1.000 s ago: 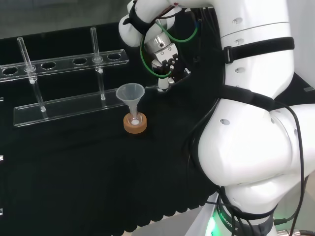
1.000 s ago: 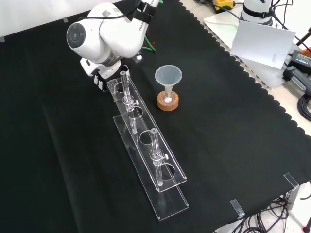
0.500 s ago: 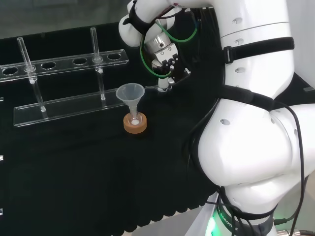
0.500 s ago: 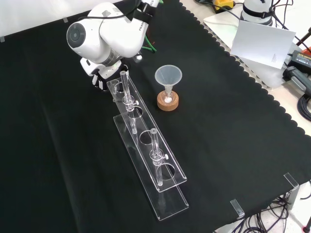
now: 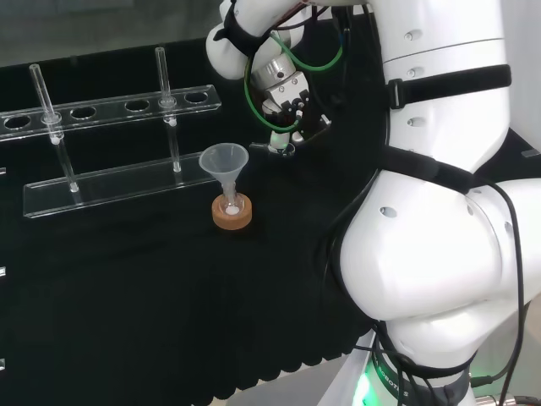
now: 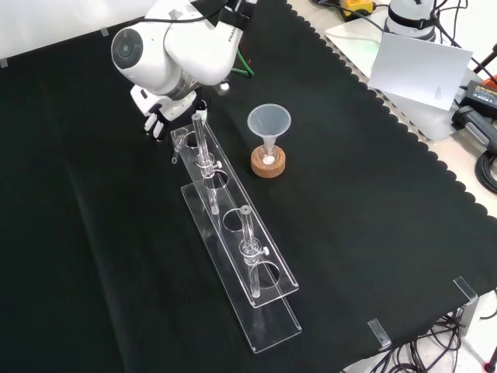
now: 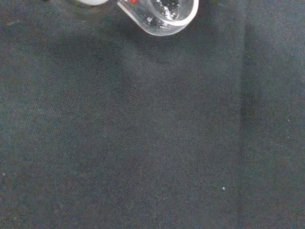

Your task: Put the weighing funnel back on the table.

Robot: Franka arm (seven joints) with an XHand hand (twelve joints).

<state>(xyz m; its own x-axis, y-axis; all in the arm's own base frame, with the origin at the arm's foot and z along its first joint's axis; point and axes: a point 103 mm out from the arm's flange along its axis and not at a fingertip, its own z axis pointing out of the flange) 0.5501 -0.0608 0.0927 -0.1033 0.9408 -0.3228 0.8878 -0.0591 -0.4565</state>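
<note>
Weighing funnel [image 7: 162, 16] in hand [image 5: 287, 106], white specks inside, over black cloth [image 7: 143, 143]

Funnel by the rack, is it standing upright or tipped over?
Upright. The funnel stands mouth up, its stem down in the small flask on the cork ring.

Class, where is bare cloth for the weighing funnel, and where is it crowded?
Front view: bare cloth left of the test tube rack, under the hand holding the weighing funnel, and right of the funnel. Tight between rack and funnel.
</note>
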